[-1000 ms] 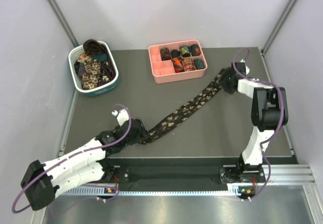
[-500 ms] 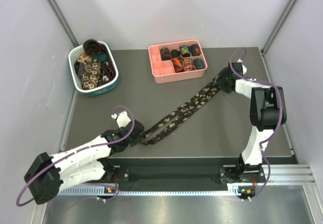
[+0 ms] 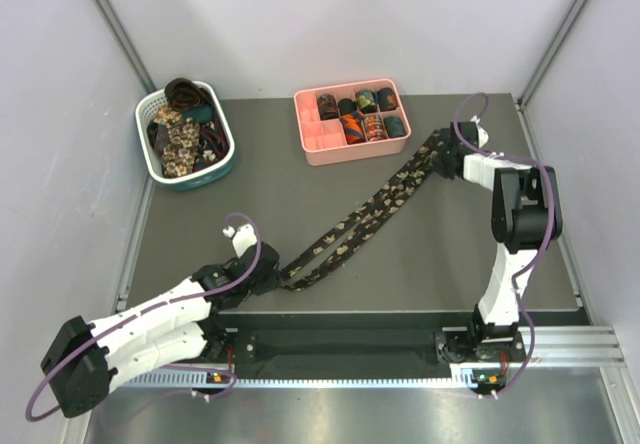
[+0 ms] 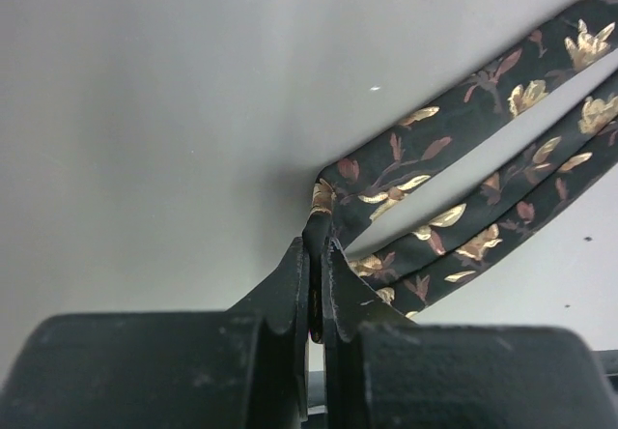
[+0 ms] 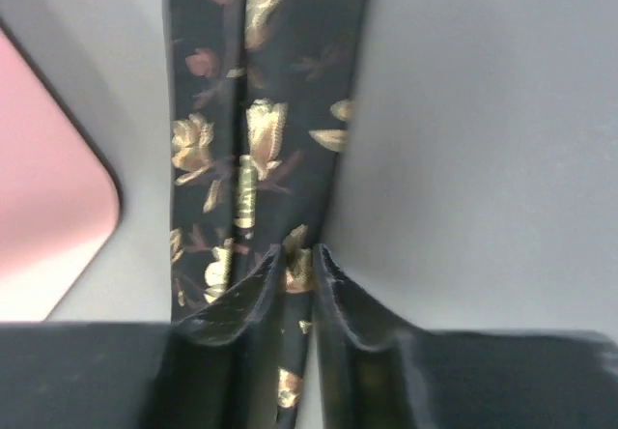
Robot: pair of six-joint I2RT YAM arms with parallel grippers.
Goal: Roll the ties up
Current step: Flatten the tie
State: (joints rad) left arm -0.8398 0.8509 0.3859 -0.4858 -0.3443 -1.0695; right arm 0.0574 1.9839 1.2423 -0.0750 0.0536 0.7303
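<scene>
The left end effector [image 4: 317, 255] is pinched shut on the folded near end of the floral tie [image 3: 400, 186], close to the front edge of the table [image 3: 440, 259]. The right end effector [image 5: 297, 260] is clamped on the tie's far end, near the pink tray [image 3: 322, 142]. The doubled tie spans the table diagonally, with bare surface on either side. The basket [image 3: 190, 179] sits well apart at the far left corner.

Even bright light, right wrist view blurred
</scene>
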